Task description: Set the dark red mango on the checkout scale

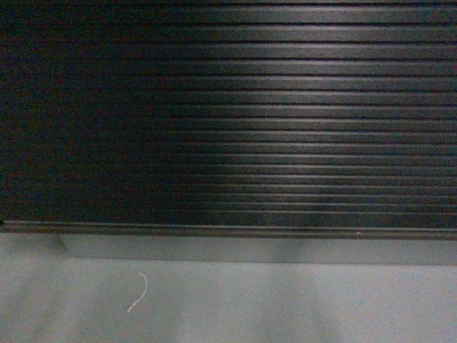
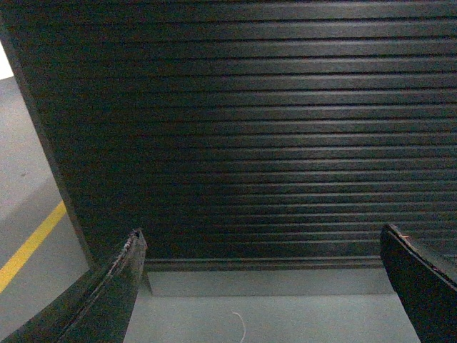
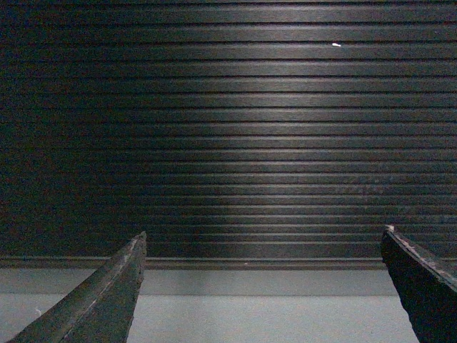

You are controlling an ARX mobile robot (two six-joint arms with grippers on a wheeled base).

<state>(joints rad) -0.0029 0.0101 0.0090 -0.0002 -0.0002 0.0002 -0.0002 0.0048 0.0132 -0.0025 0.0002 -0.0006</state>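
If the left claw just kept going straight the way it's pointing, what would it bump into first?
Most likely the checkout's ribbed black front panel. The left gripper points at it with open jaws, nothing between; depth is hard to judge.

Shop interior: the ribbed black front panel of a checkout (image 1: 235, 121) rises from a grey floor (image 1: 285, 307) marked with a yellow line (image 2: 28, 246).
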